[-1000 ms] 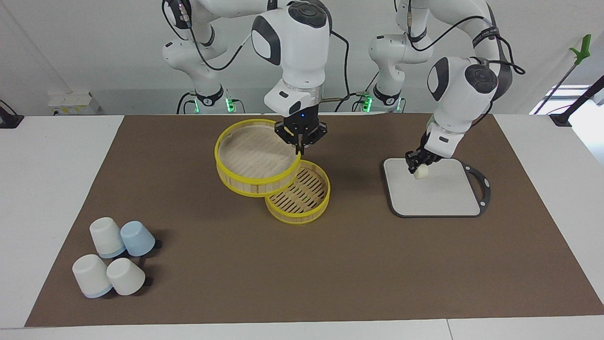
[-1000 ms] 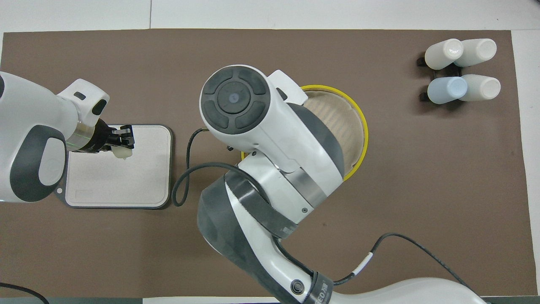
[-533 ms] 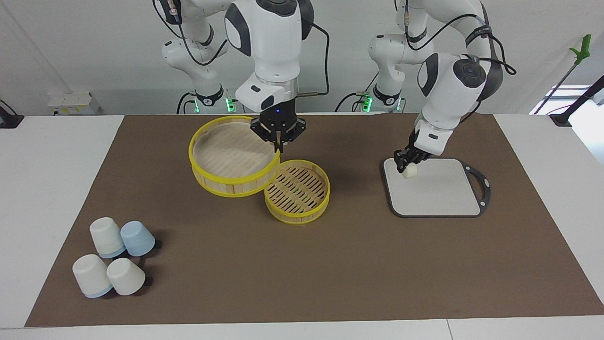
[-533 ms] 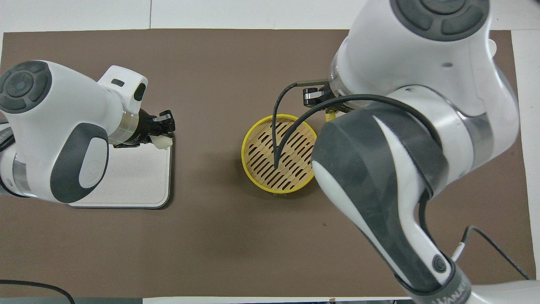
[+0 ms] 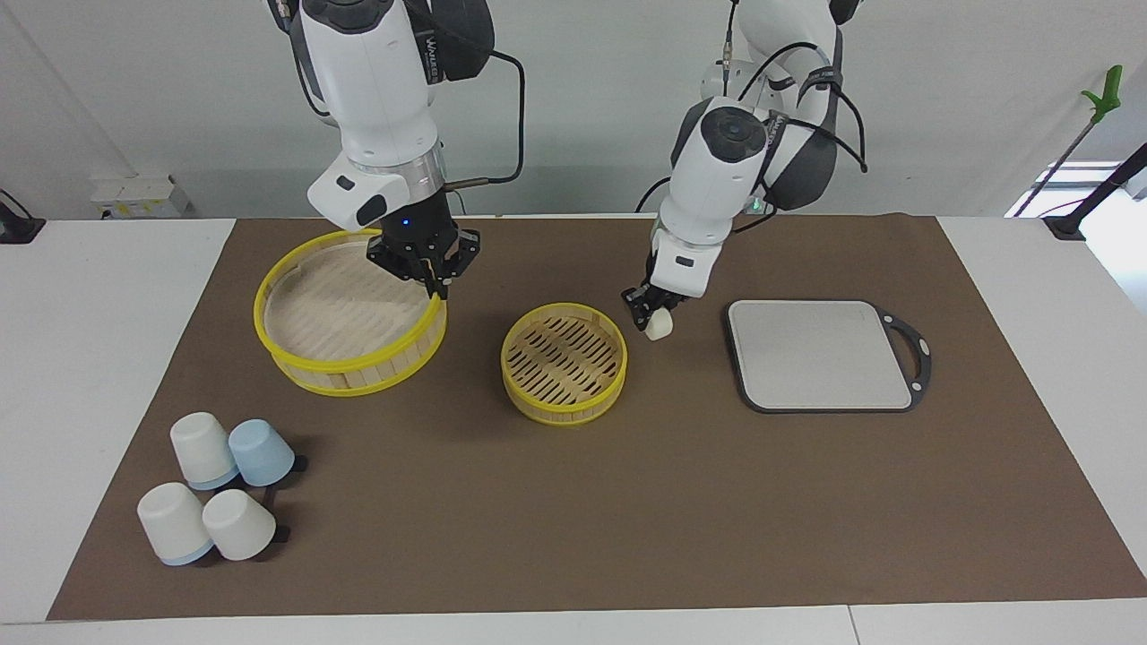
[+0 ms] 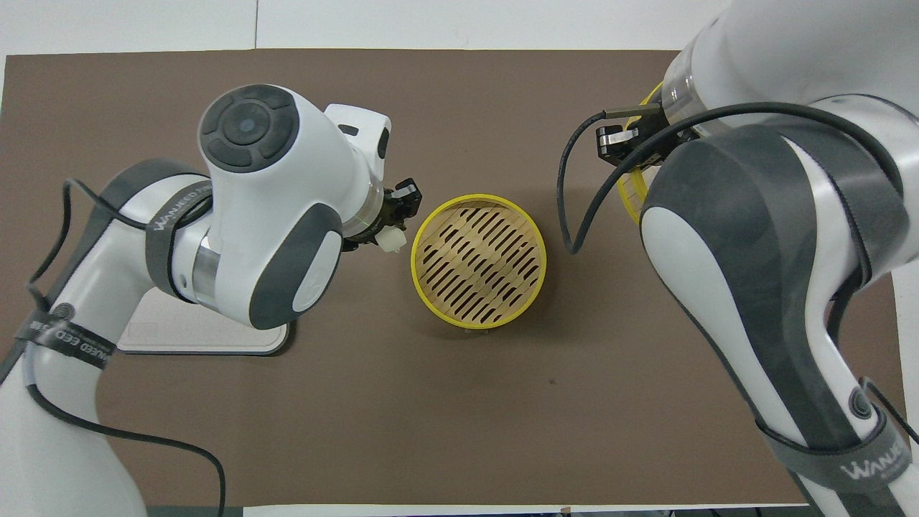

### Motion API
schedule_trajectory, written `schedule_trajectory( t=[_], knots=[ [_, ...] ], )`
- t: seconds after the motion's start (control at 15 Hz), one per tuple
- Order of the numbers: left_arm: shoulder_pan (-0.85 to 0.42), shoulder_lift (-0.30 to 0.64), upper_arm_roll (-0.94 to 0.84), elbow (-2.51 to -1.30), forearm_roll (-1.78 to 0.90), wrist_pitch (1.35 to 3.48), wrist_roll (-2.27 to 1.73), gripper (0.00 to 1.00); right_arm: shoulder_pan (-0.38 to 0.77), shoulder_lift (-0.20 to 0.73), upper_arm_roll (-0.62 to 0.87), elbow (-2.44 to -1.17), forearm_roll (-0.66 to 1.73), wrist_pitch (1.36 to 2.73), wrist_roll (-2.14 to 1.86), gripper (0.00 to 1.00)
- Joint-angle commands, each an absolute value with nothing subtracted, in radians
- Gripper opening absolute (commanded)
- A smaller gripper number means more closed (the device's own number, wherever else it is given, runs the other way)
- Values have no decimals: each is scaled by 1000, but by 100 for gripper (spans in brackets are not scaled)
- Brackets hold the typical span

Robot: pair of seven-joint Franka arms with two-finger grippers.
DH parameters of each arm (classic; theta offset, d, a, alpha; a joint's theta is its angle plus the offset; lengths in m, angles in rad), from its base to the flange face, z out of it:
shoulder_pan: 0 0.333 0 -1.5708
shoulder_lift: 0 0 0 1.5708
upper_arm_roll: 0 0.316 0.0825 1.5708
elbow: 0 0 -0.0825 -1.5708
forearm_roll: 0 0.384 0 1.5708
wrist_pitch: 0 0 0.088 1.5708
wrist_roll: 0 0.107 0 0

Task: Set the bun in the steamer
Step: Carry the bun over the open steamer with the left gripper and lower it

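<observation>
We count one steamer tier and its lid: our right fingers [image 5: 436, 285] pinch the lid [image 5: 349, 324] at its two-o'clock rim; our left fingers [image 5: 651, 315] pinch one bun [image 5: 659, 327] at three o'clock beside the tier [image 5: 564, 361]. Four cups [image 5: 215, 488].

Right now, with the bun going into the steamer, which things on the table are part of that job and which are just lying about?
Part of the job:
- bun, held in the left gripper
- steamer tier, on the mat
- steamer lid, held tilted by the right gripper

Lying about:
- grey board
- four upturned cups
- brown mat
</observation>
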State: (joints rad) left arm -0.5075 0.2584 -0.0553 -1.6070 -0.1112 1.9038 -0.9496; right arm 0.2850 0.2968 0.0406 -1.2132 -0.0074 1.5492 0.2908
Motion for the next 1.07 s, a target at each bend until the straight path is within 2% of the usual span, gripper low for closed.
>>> schedule_trajectory(
  t=[0.0, 0.07, 0.2, 0.53, 0.73, 1.0],
  knots=[
    [-569, 369, -35, -1468, -114, 1841, -1043, 41, 265, 238, 48, -1298, 9, 1562, 270, 0],
    [-624, 421, -32, -1427, -89, 1832, -1087, 42, 265, 238, 48, -1298, 9, 1562, 270, 0],
    [-655, 454, -32, -1431, -57, 1871, -1108, 42, 265, 233, 48, -1313, 9, 1565, 270, 0],
    [-675, 471, -35, -1515, -51, 1995, -1103, 42, 265, 210, 48, -1368, 8, 1608, 270, 0],
    [-699, 460, -32, -1617, -51, 2063, -1103, 42, 265, 196, 48, -1401, 9, 1612, 268, 0],
    [-704, 471, -35, -1624, -52, 2088, -1103, 42, 229, 189, 48, -1423, 9, 1637, 207, 0]
  ],
)
